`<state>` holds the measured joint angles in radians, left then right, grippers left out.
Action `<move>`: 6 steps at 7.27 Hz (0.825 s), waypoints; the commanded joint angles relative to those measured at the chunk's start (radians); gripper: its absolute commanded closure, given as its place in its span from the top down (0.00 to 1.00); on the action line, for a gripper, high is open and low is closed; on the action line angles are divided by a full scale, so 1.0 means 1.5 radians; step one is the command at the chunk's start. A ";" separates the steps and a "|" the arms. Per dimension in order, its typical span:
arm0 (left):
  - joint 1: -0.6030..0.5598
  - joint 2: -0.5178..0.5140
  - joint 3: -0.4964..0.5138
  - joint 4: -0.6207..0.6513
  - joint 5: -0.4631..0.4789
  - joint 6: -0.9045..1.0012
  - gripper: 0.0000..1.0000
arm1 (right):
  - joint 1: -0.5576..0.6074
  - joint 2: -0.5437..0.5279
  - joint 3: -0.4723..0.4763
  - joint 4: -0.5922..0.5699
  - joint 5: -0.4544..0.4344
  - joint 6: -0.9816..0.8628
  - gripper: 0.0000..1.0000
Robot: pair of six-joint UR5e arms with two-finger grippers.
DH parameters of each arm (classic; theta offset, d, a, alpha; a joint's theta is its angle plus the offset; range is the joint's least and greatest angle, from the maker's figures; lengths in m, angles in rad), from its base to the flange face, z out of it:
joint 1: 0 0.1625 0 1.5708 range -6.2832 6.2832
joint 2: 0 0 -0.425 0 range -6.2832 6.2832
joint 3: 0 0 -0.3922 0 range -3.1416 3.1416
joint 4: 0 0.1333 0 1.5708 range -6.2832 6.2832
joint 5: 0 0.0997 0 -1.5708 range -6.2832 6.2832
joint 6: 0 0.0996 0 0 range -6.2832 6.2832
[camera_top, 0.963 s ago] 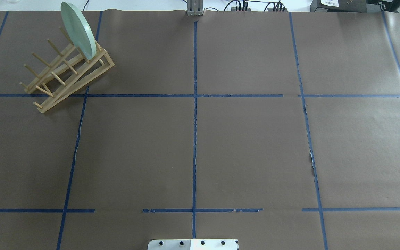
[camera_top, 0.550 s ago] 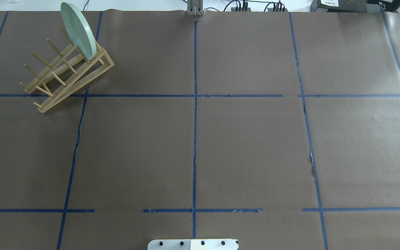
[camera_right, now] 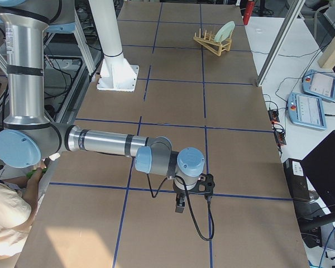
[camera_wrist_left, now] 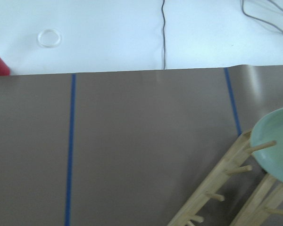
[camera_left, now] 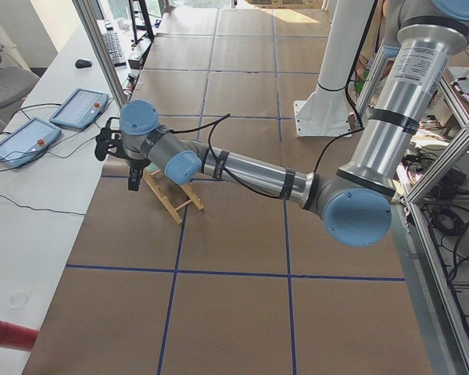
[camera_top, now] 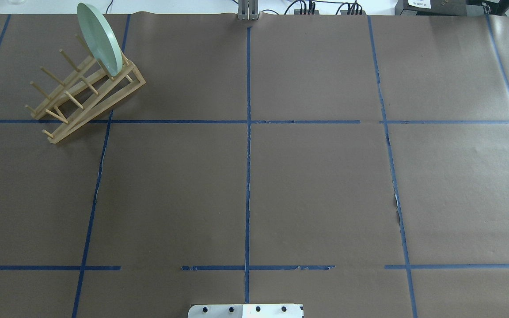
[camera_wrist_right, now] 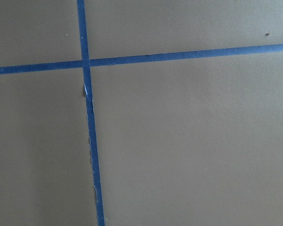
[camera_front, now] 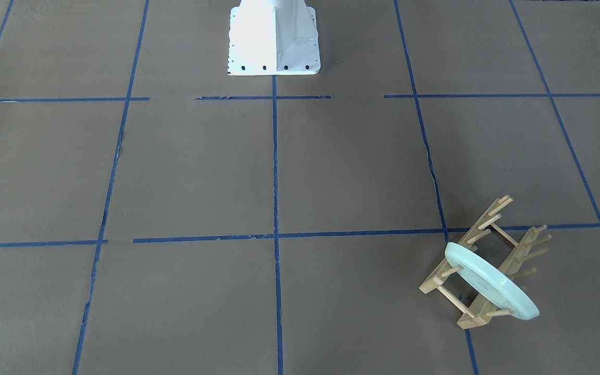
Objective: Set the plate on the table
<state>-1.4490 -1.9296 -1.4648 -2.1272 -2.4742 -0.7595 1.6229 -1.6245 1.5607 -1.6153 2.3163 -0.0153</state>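
Observation:
The pale mint-green plate (camera_top: pixel 100 37) stands on edge in the end slot of a light wooden peg rack (camera_top: pixel 82 97) at the table's (camera_top: pixel 316 185) far left. It also shows in the front view (camera_front: pixel 490 281), the right side view (camera_right: pixel 226 30) and the left wrist view (camera_wrist_left: pixel 278 146). My left gripper (camera_left: pixel 133 176) hangs over the rack, fingers down; I cannot tell if it is open or shut. My right gripper (camera_right: pixel 180 205) hangs above bare table far from the plate; I cannot tell its state. Neither gripper shows in the overhead or front views.
The white robot base (camera_front: pixel 274 39) stands at the table's near middle edge. Teach pendants (camera_left: pixel 78 109) and cables lie on the white bench beyond the table's far edge. A red cylinder (camera_left: pixel 8 334) lies off the table's left end. A person (camera_right: pixel 5 223) sits by the robot's right side.

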 commanded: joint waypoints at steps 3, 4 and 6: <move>0.105 -0.069 0.128 -0.394 0.128 -0.618 1.00 | 0.000 0.000 0.000 0.000 0.000 0.000 1.00; 0.155 -0.097 0.157 -0.450 0.212 -0.744 1.00 | 0.000 0.000 0.001 0.000 0.000 0.000 1.00; 0.204 -0.127 0.188 -0.458 0.264 -0.820 0.96 | 0.000 0.000 0.001 0.000 0.000 0.000 1.00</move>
<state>-1.1848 -2.0978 -1.2086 -2.7964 -2.1259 -1.9103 1.6229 -1.6245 1.5607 -1.6153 2.3163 -0.0153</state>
